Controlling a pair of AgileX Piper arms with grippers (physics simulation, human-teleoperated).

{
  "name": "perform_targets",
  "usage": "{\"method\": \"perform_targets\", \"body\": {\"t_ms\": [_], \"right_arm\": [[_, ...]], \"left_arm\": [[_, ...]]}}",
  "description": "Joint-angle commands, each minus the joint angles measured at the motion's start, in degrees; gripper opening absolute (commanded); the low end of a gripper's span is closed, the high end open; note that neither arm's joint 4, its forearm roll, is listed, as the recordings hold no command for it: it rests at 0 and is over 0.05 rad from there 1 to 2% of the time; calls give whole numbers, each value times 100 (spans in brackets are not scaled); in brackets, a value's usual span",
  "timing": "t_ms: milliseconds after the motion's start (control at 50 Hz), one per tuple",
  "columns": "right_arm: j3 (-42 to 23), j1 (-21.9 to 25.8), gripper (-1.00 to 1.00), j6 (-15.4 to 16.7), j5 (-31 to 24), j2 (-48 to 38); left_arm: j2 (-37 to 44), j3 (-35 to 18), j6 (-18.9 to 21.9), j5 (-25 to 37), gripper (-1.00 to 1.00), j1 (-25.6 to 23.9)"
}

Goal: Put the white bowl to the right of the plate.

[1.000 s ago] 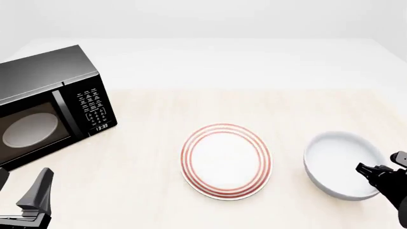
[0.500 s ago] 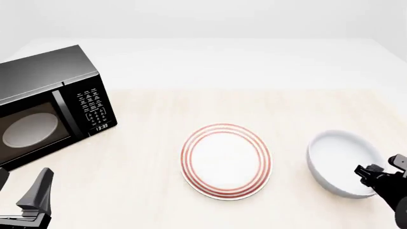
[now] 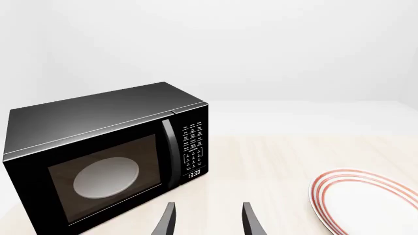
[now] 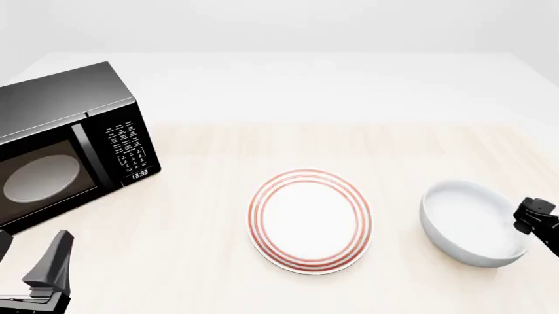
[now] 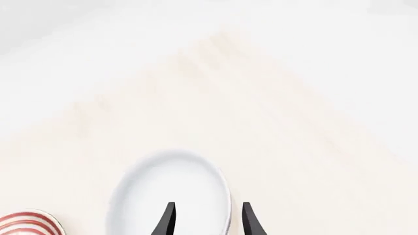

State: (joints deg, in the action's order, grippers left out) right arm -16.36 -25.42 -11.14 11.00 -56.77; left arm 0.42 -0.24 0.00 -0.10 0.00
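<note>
**Two dishes parked side by side, bowl near the table edge**

Plenty of bare table (image 4: pixel 349 98) is seen toward 12 o'clock. The white bowl (image 4: pixel 472 222) is placed at 3 o'clock of the plate (image 4: pixel 311 221), apart. The right gripper (image 5: pixel 205 220) is spread over the bowl's rim, nothing pinched. The left gripper (image 3: pixel 205 220) is spread, empty, beside the microwave (image 4: pixel 65 144).

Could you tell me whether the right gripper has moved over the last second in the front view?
Yes. The right gripper has shifted right and farther up the picture, away from the plate, along the bowl's right rim.
</note>
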Motion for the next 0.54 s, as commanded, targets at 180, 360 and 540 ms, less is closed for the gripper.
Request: {"method": "perform_targets", "body": {"t_ms": [180, 360, 540], "right_arm": [[-393, 1356, 100, 211, -2399, 3203], [145, 1848, 100, -147, -2134, 4248], [872, 2830, 100, 523, -26, 2980]], "left_arm": [[0, 0, 0, 0, 100, 0], [0, 0, 0, 0, 100, 0], [0, 0, 0, 0, 100, 0]]}}
